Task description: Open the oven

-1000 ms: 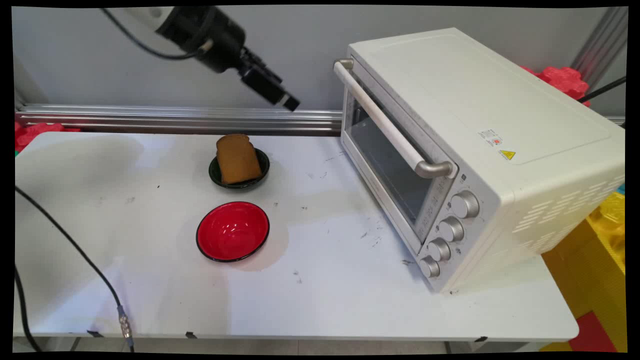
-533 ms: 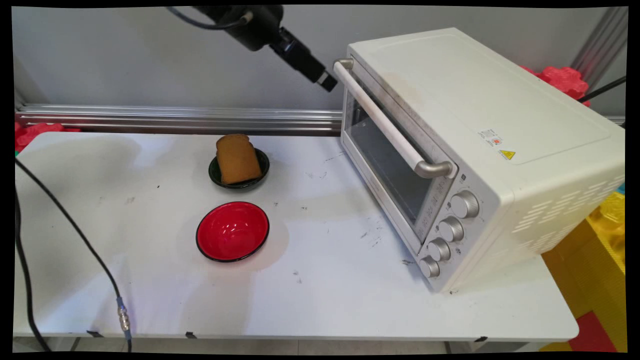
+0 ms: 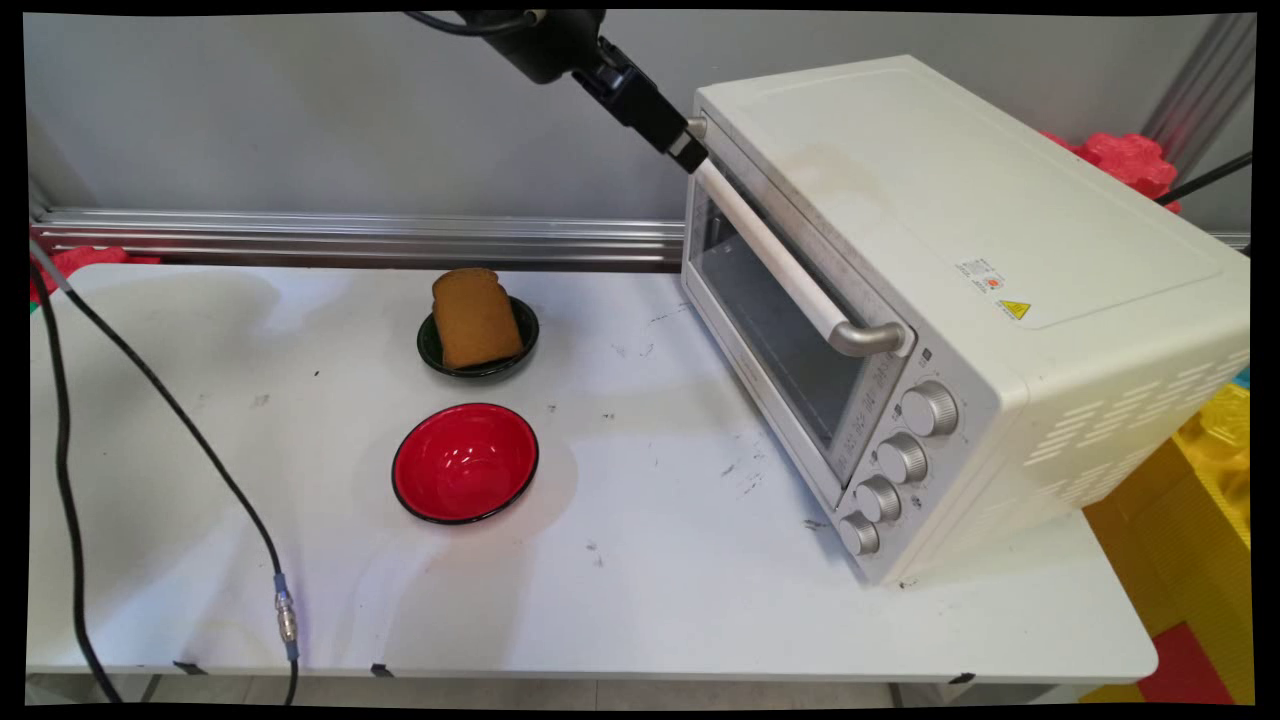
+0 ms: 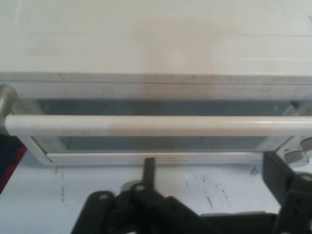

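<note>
My black gripper [image 3: 688, 150] hangs high at the far left end of the white oven's handle [image 3: 775, 255], just short of it. The hand view looks at the oven's front: the pale handle bar [image 4: 156, 126] runs straight across, above the glass door [image 4: 146, 142]. Both fingers [image 4: 149, 168] rise from below the bar, wide apart and open, with nothing between them; the gripper [image 4: 212, 168] sits under the handle. The oven [image 3: 960, 250] stands on the table's right side with its door shut.
A slice of brown bread [image 3: 474, 316] lies in a small dark bowl [image 3: 432, 352] at mid-table. An empty red bowl [image 3: 465, 462] sits nearer the front. Several knobs [image 3: 905, 457] line the oven's front right. A black cable [image 3: 150, 390] drapes over the table's left.
The gripper has travelled right and slightly up, from above the bread bowl to the far end of the oven handle. The cable on the left has swung along.
</note>
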`<state>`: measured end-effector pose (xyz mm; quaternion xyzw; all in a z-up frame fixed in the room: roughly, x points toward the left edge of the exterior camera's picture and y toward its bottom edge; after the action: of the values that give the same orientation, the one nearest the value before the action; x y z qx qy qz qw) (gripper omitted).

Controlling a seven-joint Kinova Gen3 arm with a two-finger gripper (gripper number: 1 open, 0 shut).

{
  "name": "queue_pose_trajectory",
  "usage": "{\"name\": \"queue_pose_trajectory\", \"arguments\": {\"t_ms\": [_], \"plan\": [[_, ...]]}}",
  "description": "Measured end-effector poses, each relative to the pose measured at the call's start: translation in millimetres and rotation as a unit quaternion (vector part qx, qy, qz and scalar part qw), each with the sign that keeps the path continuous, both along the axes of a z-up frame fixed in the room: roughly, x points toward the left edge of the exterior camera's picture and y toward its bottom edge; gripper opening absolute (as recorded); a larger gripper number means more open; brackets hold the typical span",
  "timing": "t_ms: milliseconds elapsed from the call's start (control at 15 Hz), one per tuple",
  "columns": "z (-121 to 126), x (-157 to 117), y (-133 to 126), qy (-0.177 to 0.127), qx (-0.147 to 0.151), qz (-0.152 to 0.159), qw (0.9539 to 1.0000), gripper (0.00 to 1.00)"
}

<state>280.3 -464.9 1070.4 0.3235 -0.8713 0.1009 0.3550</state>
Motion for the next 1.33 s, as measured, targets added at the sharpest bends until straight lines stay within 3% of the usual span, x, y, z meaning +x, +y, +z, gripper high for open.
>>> {"name": "queue_pose_trajectory", "arguments": {"t_ms": [667, 1333], "plan": [[-4.0, -7.6, -12.8, -0.022, -0.006, -0.006, 0.9997, 0.0], [-24.3, -39.7, -36.6, -0.024, -0.017, -0.005, 0.9996, 0.0]]}}
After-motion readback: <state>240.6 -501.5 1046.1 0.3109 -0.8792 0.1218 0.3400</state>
